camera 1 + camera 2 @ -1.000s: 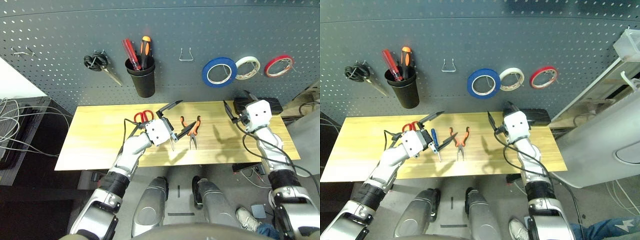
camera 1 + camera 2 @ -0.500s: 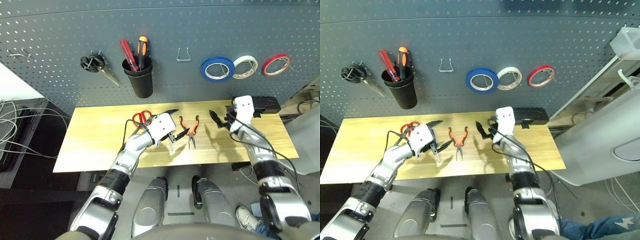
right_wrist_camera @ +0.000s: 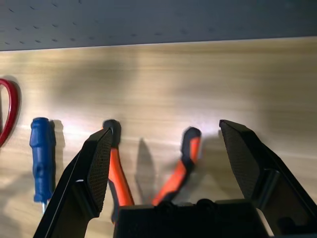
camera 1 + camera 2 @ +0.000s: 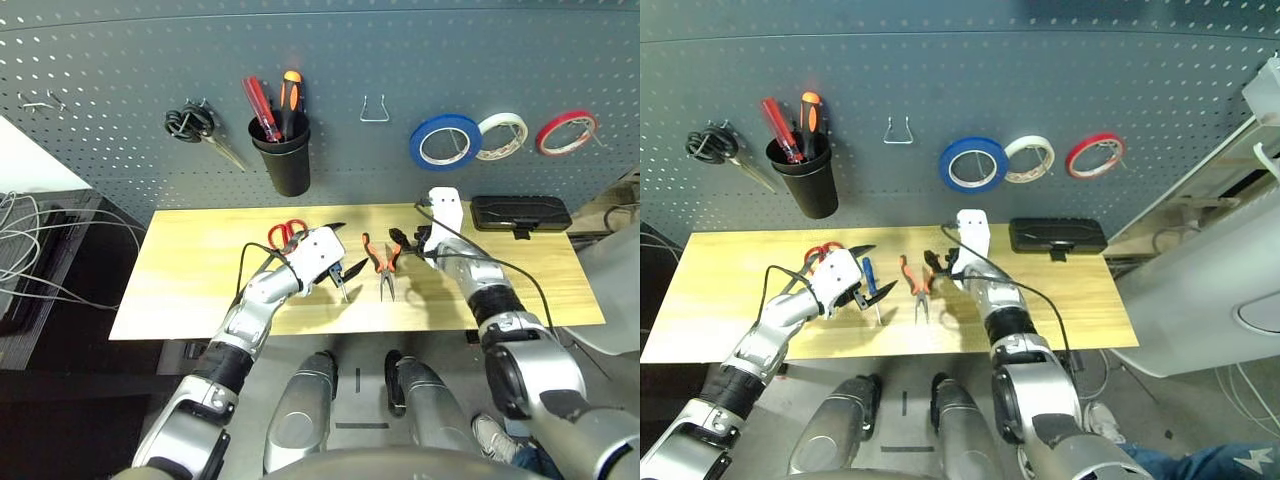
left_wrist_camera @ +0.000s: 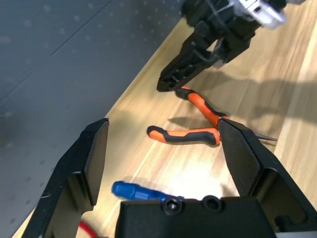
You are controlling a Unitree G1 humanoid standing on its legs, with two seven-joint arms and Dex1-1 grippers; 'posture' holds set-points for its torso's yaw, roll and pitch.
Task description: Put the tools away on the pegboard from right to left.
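With the right gripper's black fingers (image 3: 96,171) spread wide and empty, and the orange-and-black-handled pliers (image 3: 120,181) partly between them, you may knock one handle aside if you descend off-centre.

Stereo eyes look forward-down from the head, sharing pegboard (image 4: 330,60) and worktop (image 4: 200,260); wrist cameras closer, both catching pliers (image 3: 116,173).
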